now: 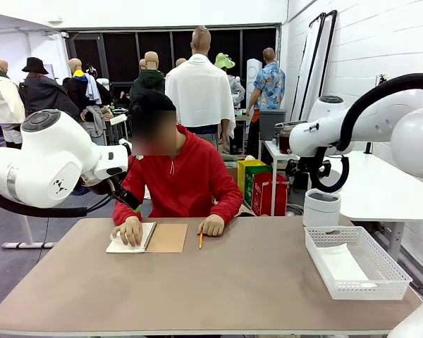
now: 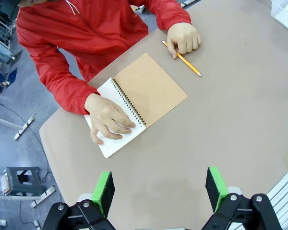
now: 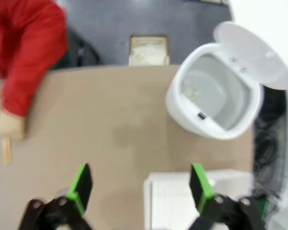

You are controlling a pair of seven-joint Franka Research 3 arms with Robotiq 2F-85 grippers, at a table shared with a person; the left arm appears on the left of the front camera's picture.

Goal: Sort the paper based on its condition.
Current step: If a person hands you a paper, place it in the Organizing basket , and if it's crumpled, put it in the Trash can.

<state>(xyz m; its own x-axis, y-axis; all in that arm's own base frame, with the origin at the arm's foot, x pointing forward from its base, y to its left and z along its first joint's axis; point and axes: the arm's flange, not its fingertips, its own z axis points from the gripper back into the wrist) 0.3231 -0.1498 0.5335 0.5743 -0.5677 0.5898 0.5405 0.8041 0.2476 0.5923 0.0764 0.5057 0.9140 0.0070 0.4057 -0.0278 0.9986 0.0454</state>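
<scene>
Both claws, the left claw (image 2: pixel 158 191) and the right claw (image 3: pixel 140 188), hang open and empty above the brown bench (image 1: pixel 218 289). A thin white paper sheet (image 1: pixel 340 265) lies in the white mesh plastic basket (image 1: pixel 384 272). The person's hand (image 2: pixel 108 117) presses the spiral notebook (image 2: pixel 137 101), so it is better to wait for a loose sheet, then pinch its edge gently.

Red sleeve (image 2: pixel 57 76); brown notebook cover (image 2: pixel 151 88); yellow pencil (image 2: pixel 187 63); white mesh basket (image 1: pixel 381 271); tan table (image 1: pixel 233 282).

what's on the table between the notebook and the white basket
In the front view, a yellow pencil lies just past the notebook, by the person's hand. From there to the white mesh basket the tabletop is bare.
</scene>
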